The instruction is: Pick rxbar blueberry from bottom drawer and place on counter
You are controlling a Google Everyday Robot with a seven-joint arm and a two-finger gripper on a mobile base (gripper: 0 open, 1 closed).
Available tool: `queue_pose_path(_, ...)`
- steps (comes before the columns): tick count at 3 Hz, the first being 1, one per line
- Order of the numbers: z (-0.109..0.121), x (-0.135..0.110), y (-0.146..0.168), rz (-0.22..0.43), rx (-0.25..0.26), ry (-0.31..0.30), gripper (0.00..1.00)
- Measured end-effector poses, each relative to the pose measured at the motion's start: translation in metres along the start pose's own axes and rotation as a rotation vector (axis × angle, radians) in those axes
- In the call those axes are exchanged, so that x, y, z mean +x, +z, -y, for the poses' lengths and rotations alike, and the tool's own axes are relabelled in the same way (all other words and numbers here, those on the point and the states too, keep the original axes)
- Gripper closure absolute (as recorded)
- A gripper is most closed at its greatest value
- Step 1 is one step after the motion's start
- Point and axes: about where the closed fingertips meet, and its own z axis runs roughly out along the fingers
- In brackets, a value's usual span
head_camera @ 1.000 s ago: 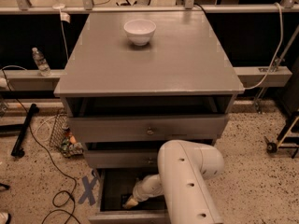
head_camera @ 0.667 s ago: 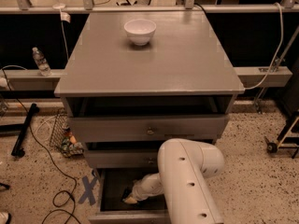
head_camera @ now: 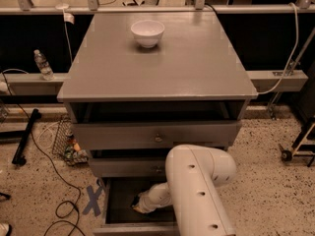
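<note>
The gripper [head_camera: 139, 204] is positioned inside the wide grey bottom drawer [head_camera: 116, 206]; its state cannot be told. No bar is yet placed on the glossy grey bench [head_camera: 162, 68].

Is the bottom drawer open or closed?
Open. The bottom drawer is pulled out toward the camera, so its dark inside shows, and the gripper is down inside it.

gripper [head_camera: 136, 206] in bottom drawer [head_camera: 117, 194], arm [head_camera: 197, 191] cropped below
</note>
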Motion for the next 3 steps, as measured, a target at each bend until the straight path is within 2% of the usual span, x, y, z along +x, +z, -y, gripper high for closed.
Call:
queue_pose_path(1,0.017,0.000,-0.024,0.030,0.048,-0.007,1.00)
queue_pose_path(2,0.020,0.000,-0.047,0.040,0.069,-0.020,1.00)
queue_pose_path(3,0.015,0.001,-0.076,0.035,0.058,-0.048,1.00)
